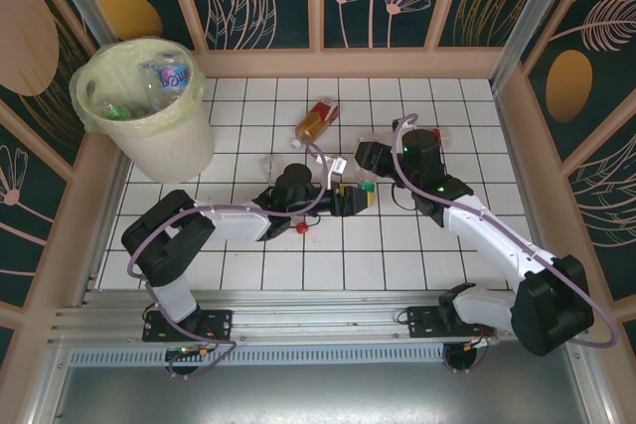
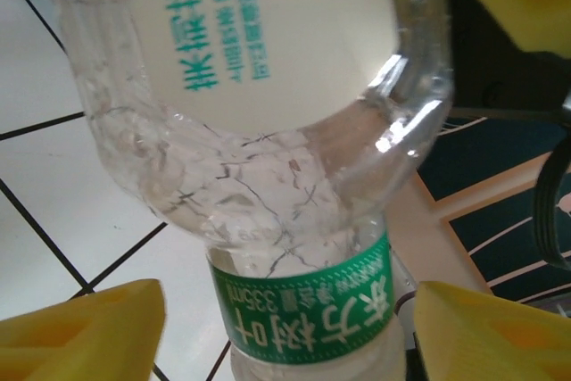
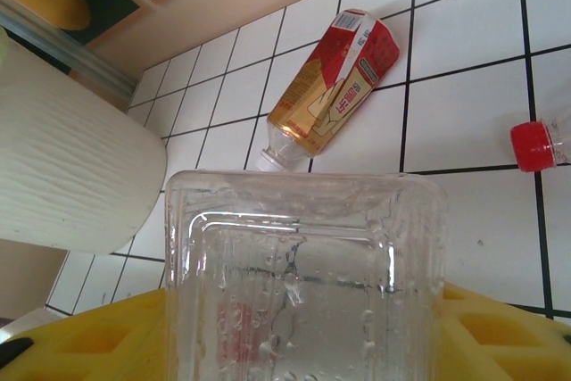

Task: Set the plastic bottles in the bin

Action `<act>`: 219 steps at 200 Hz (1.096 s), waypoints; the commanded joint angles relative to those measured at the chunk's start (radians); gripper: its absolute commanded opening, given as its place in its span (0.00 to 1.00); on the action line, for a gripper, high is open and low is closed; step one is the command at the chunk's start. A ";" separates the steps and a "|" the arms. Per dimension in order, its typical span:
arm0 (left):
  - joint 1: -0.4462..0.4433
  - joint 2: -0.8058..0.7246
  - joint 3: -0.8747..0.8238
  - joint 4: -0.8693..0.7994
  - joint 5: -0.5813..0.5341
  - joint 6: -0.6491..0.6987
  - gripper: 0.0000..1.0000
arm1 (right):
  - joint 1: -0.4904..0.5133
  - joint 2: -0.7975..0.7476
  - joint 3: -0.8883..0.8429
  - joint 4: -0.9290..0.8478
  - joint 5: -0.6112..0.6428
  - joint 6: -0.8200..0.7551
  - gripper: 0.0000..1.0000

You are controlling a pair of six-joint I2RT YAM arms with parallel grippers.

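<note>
My right gripper point(image 1: 371, 160) point(image 3: 303, 338) is shut on a clear square-bodied plastic bottle point(image 3: 303, 256), whose flat base faces its camera. That bottle point(image 2: 268, 176) point(image 1: 364, 180) carries a white label and a green neck band. My left gripper point(image 1: 354, 197) point(image 2: 290, 336) straddles that neck, its yellow fingers point(image 2: 85, 332) standing a little off it on both sides. An amber bottle with a red label point(image 1: 318, 121) point(image 3: 335, 86) lies on the tiles behind. The cream bin point(image 1: 169, 141) point(image 3: 71, 167) stands at the far left with bottles point(image 1: 164, 76) inside.
A red-capped bottle's cap point(image 1: 301, 227) point(image 3: 533, 144) lies on the tiles beside the left arm. A crushed clear bottle point(image 1: 273, 162) rests between the bin and the grippers. Wooden walls point(image 1: 348, 62) ring the white tiled floor.
</note>
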 commanded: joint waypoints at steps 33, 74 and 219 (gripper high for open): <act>-0.010 0.019 0.021 0.084 -0.053 -0.025 0.54 | 0.008 -0.029 -0.023 0.042 -0.017 0.020 0.59; -0.010 0.022 0.030 0.086 -0.050 -0.031 0.48 | 0.010 -0.025 -0.027 0.047 -0.014 0.016 0.59; 0.016 -0.137 0.104 -0.293 -0.189 0.120 0.32 | 0.000 -0.126 -0.009 0.025 -0.050 -0.044 0.99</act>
